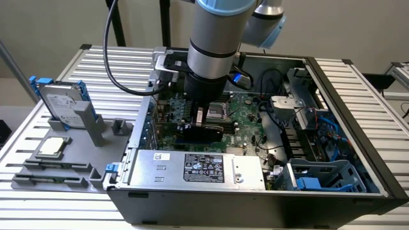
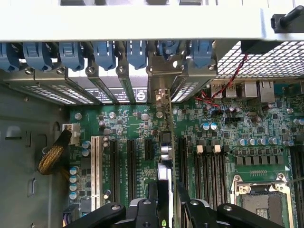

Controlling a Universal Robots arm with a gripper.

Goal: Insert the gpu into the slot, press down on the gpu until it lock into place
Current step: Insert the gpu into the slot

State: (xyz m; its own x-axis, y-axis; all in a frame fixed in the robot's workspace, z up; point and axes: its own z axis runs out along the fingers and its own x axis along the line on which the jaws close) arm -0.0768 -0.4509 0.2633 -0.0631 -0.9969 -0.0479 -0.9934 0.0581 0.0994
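Hand low over motherboard, gpu edge-on between its fingers.

The thick silver-grey Universal Robots arm comes straight down from the top of the exterior view, its pale blue-capped joint bulging out to the exterior view's right. Below the silver tube sits a black cylindrical wrist section, pointing vertically downward. At its tip the black two-fingered gripper hangs upright, tips aimed down. From the wrist view, the gripper shows two black metal fingers with bolted knuckles, drawn close together and clamped on a thin upright card edge held between them. A black cable loops down beside the arm.
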